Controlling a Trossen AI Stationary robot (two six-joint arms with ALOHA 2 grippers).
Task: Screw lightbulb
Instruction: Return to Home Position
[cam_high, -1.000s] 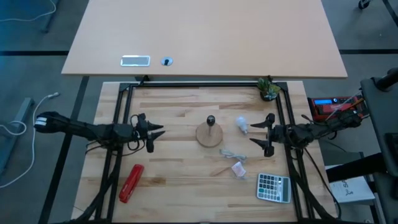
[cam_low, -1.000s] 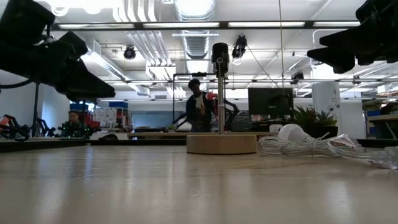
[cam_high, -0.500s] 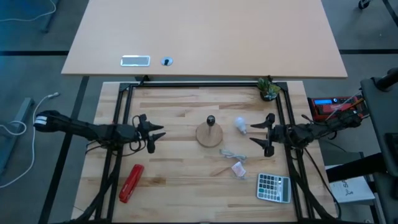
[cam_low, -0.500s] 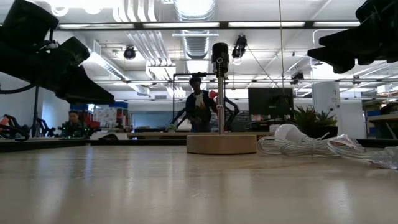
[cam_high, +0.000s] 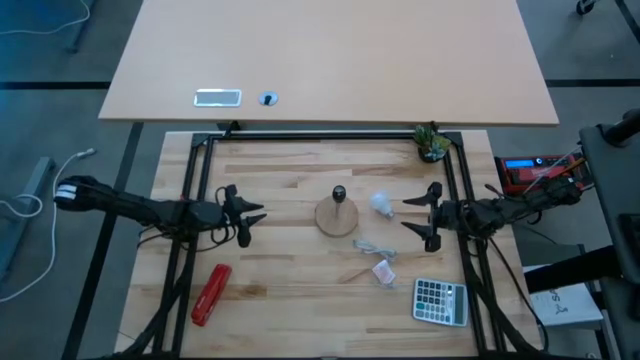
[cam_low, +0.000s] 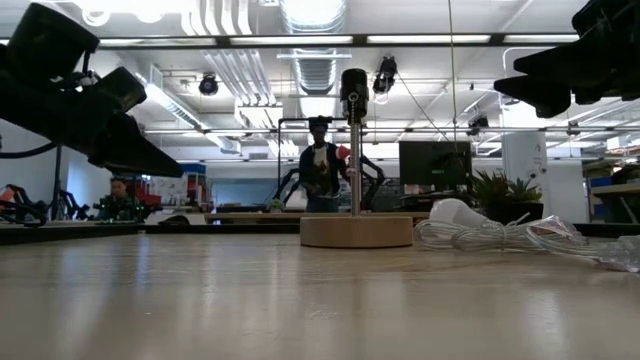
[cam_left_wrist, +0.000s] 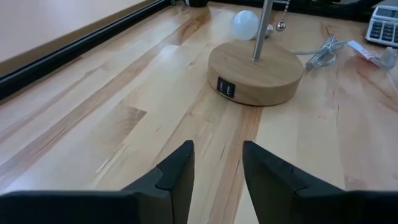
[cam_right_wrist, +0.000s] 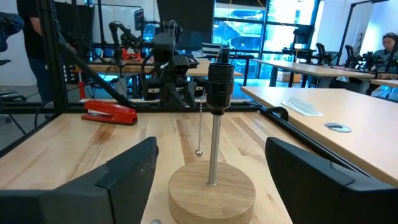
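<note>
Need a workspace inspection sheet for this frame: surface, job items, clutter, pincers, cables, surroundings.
Surface: light wooden table with black frame rails.
Job's things: lightbulb lying on the table, right of the lamp; the socket holds no bulb.
Clutter: red stapler, calculator, small packet, pale bundle (wrapper or cord, cannot tell), plant.
Pincers: left pincer open, left of the lamp, holding nothing; right pincer open, right of the lightbulb, holding nothing.
Cables: white cable on the floor to the left; pull chain on the lamp.
Surroundings: second table beyond; person standing in the room.
</note>
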